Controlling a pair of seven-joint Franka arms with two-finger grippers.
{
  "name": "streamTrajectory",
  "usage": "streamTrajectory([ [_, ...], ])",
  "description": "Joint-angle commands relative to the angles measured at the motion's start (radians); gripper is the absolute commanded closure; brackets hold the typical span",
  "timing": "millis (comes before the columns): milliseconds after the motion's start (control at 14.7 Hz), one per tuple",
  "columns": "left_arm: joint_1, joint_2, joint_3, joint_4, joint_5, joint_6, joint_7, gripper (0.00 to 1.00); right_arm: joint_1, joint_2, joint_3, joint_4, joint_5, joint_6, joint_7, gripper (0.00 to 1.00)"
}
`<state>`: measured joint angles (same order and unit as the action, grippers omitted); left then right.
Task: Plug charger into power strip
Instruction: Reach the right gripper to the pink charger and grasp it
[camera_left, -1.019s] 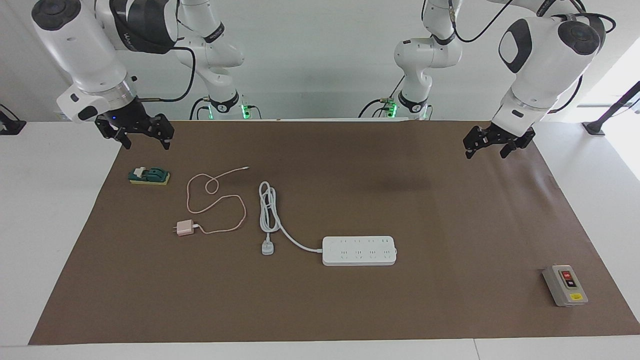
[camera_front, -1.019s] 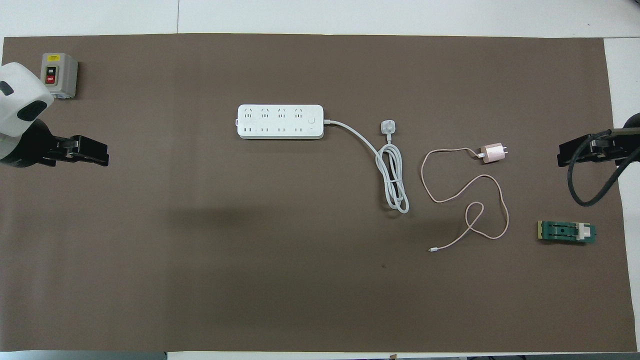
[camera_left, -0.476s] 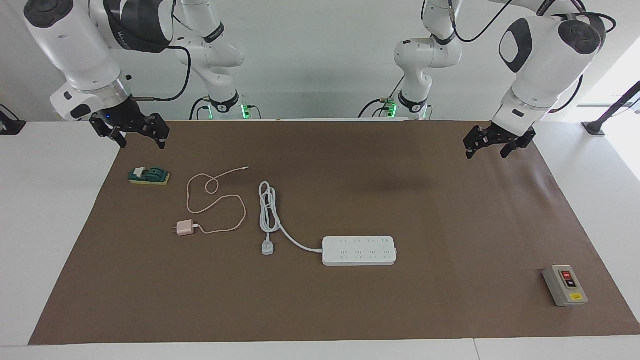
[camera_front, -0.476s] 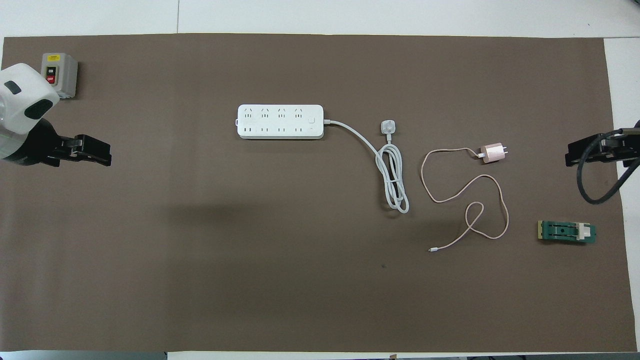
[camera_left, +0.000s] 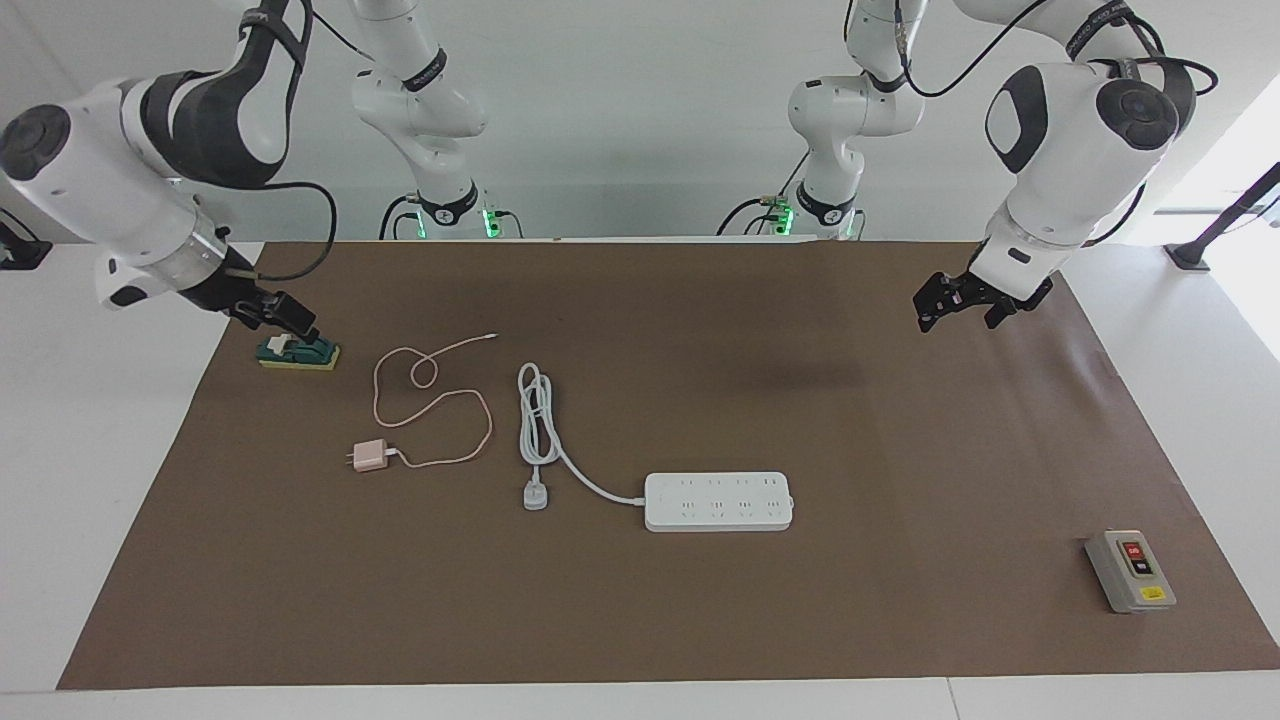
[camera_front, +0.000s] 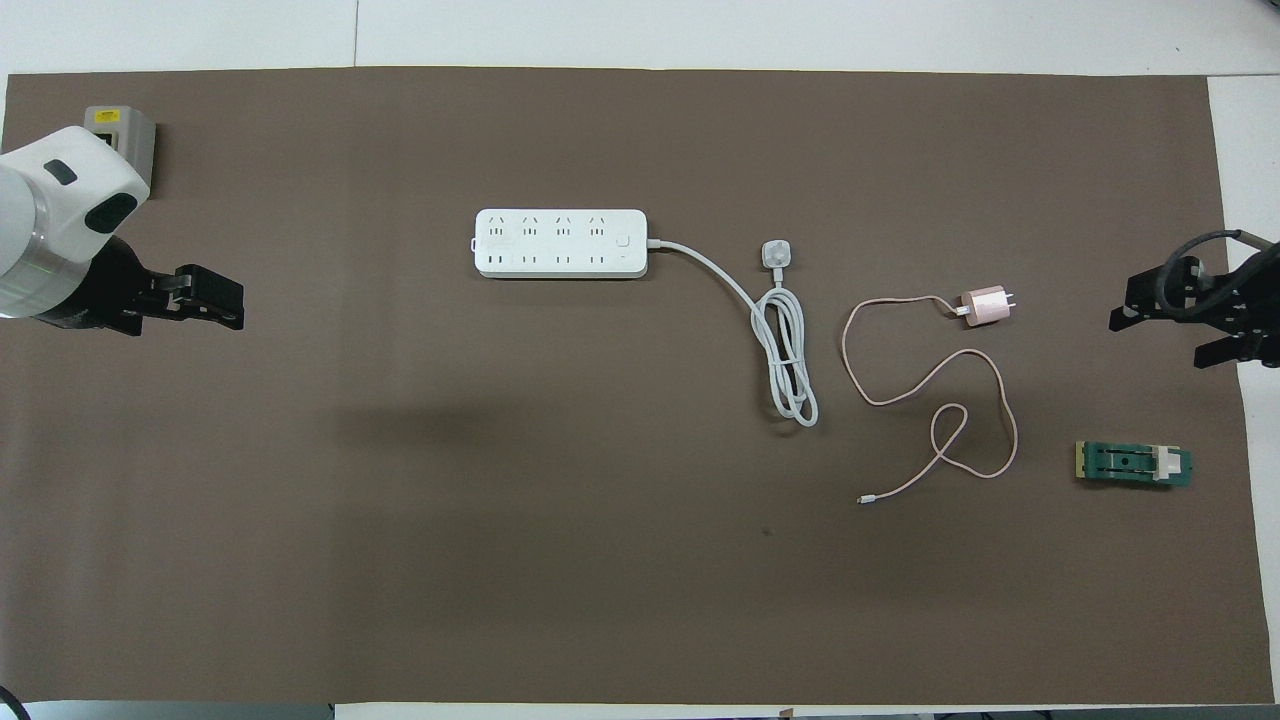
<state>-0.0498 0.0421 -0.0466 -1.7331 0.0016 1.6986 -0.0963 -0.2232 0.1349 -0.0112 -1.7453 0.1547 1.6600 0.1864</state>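
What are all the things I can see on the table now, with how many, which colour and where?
charger: one, pale pink cube with a long thin pink cable, lying toward the right arm's end of the table, not plugged in.
power strip: one, white, flat near the table's middle, farther from the robots than the charger; its thick white cord ends in a round white plug lying loose beside it.
green block: one, green with a pale base, nearer to the robots than the charger.
switch box: one, grey with red and black buttons, at the left arm's end.
mat: one, brown, covering the table.
right gripper: open, empty, raised over the mat to one side of the green block.
left gripper: open, empty, raised over the mat.
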Motion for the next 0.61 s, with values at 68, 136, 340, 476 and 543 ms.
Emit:
streamTrajectory([
  [68, -0.012, 0.007, 0.007, 0.012, 0.008, 0.016, -0.063, 0.00, -0.045, 0.098, 0.010, 0.006, 0.117, 0.029, 0.171, 0.00],
  [136, -0.013, 0.012, 0.007, 0.013, 0.008, 0.018, -0.059, 0.00, -0.057, 0.135, 0.010, 0.016, 0.132, 0.027, 0.186, 0.00],
  [340, -0.016, 0.033, 0.007, 0.018, 0.009, 0.021, -0.049, 0.00, -0.096, 0.282, -0.006, 0.087, 0.250, 0.003, 0.276, 0.00],
  [476, -0.016, 0.033, 0.007, 0.020, 0.009, 0.027, -0.037, 0.00, -0.096, 0.325, -0.010, 0.096, 0.305, 0.001, 0.353, 0.00],
  [543, -0.016, 0.030, 0.005, 0.020, 0.009, 0.027, -0.034, 0.00, -0.096, 0.345, -0.012, 0.098, 0.321, 0.009, 0.370, 0.00],
])
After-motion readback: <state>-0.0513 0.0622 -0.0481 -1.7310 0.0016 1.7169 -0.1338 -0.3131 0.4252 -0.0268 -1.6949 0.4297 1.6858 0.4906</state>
